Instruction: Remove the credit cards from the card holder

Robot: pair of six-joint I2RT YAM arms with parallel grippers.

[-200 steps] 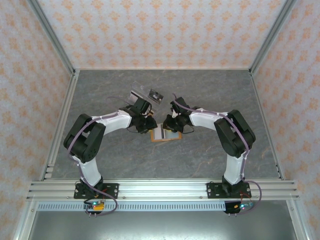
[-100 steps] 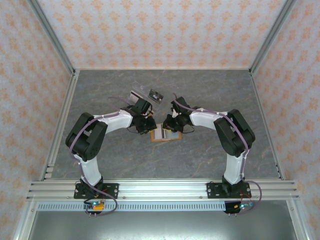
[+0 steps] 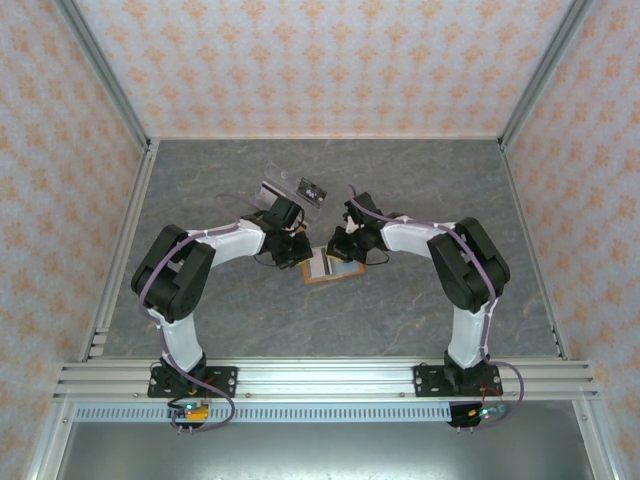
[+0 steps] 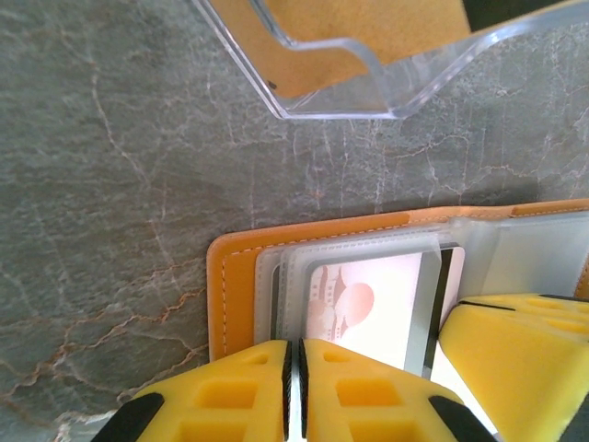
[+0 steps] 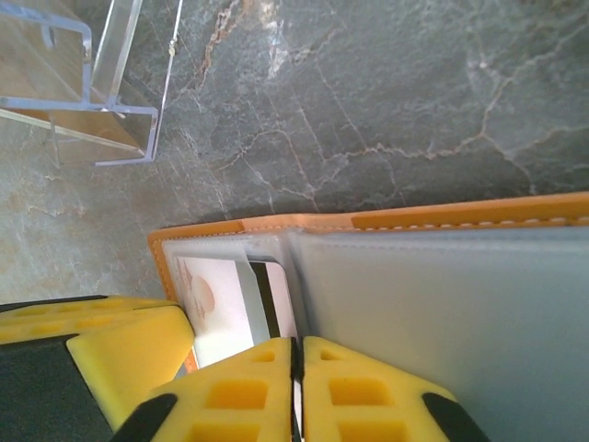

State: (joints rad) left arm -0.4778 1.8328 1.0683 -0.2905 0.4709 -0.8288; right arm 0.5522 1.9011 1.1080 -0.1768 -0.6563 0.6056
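Left wrist view: the open card holder (image 4: 235, 295) lies mid-surface (image 4: 110, 184), a pale dark-striped card (image 4: 368, 304) in its clear pocket. Left tool (image 4: 294, 387) and right tool (image 5: 296, 387) are pinched closed over it. A clear stand (image 4: 350, 83) holds something tan.

Overhead, two close-ups on card holder (image 3: 334, 269)
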